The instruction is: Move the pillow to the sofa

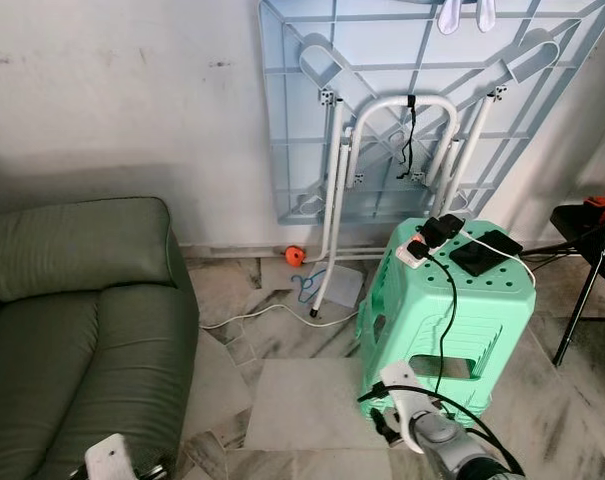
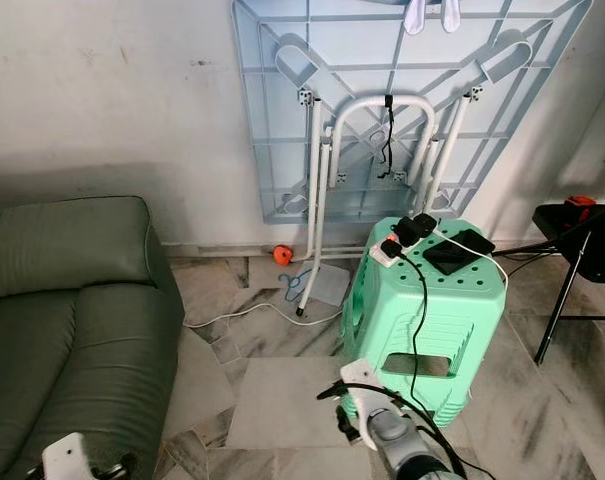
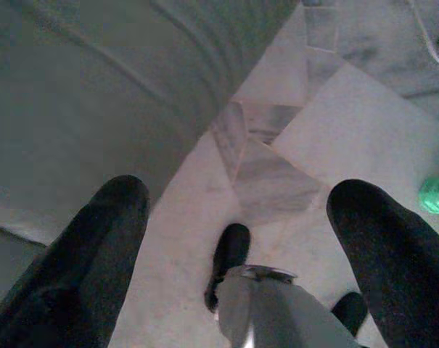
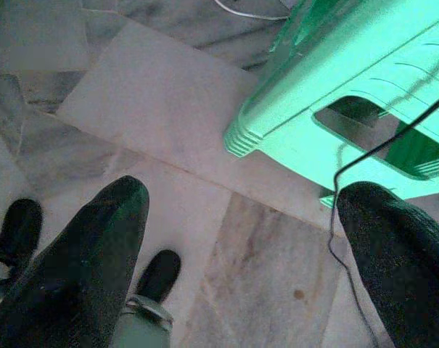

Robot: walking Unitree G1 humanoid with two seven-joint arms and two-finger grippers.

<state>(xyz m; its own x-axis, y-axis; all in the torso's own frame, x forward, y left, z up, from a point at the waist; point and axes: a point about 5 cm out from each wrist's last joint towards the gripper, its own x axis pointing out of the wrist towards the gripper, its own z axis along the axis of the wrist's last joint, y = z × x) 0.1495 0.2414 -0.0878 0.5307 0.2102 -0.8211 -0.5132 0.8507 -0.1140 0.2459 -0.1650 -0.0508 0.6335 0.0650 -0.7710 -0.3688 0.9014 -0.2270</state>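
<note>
A dark green sofa (image 1: 77, 320) fills the robot's left side, its armrest by a stained white wall (image 1: 112, 90) and its seat reaching toward the camera. No pillow can be made out on the sofa or on the floor, so its place cannot be told.

To the right of the sofa lies a marble tile floor (image 1: 292, 400). On it stands a mint green plastic stool (image 1: 447, 310) with a cut-out opening in its side. On the stool's top sit a power strip (image 1: 414, 252) with black plugs and a dark flat device (image 1: 477, 257); a black cable (image 1: 450, 320) runs down the stool's front. Behind the stool a pale blue folding table (image 1: 402, 100) leans upright against the wall, its white tube legs (image 1: 332, 210) folded against its underside. A small orange object (image 1: 296, 256) lies at the wall's foot, with a white cord (image 1: 252, 315) trailing across the tiles near it. At the far right stands a black stand (image 1: 587, 270).

The left gripper (image 3: 241, 239) hangs low beside the sofa's front edge, its two black fingers (image 3: 96, 254) spread wide apart above the tiles, holding nothing. The right gripper (image 4: 241, 239) hangs just beside the stool, its fingers (image 4: 96, 254) likewise spread apart and empty, with the black cable crossing near one of them. The robot's dark feet (image 3: 230, 261) stand on the tiles below.
</note>
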